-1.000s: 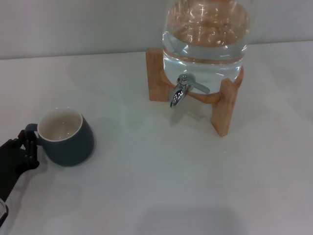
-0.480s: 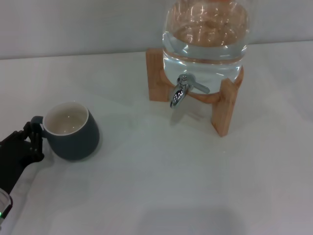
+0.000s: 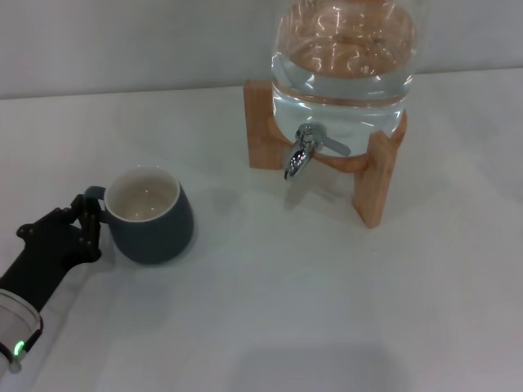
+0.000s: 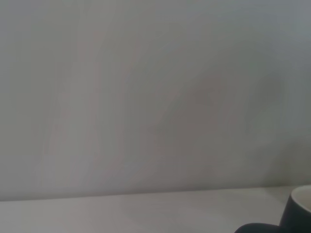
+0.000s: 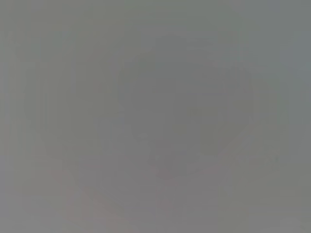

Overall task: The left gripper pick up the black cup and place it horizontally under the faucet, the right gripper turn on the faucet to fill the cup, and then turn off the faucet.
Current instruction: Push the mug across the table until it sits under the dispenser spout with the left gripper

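The dark blue-grey cup stands upright with its cream inside showing, at the left of the white table in the head view. My left gripper is shut on the cup's small loop handle, its black claw reaching in from the lower left. A sliver of the cup's wall shows at the corner of the left wrist view. The chrome faucet points down from the clear water jar, to the right of the cup and farther back; its lever sticks out to the right. The right gripper is out of view.
The jar rests on a wooden stand at the back right, its legs framing the space under the spout. A pale wall runs behind the table. The right wrist view shows only a grey blur.
My left gripper has carried the cup to the right and a little farther back, toward the faucet. The jar and faucet have not moved.
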Robot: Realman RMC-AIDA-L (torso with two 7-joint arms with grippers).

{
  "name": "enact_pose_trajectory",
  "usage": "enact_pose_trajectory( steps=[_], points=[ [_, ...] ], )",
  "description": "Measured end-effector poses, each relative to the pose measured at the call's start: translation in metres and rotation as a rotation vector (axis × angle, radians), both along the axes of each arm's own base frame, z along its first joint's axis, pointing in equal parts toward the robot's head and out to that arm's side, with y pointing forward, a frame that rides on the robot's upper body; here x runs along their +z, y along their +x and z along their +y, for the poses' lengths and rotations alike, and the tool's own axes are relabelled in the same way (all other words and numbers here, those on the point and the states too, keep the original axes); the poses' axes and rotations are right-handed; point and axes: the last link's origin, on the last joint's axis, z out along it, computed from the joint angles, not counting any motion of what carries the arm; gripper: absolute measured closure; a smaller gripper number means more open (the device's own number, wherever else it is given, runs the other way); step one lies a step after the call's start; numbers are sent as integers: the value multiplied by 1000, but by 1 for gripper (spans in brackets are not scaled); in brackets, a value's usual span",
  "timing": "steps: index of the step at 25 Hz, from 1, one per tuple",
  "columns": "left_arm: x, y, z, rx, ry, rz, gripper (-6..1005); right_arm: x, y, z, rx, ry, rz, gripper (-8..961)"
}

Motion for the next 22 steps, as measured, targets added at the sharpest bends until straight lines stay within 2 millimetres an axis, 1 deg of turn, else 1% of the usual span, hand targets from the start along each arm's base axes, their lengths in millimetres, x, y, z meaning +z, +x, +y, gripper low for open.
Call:
enact_pose_trajectory(
  steps=[12,22],
  points=[
    [-11,7,-6,-28,-52,-3,883,-1,-1,2,5,-3,1,111],
    [-20,16,-8,-77,-100,0,882,-2,0,0,1,-3,1,111]
  ],
)
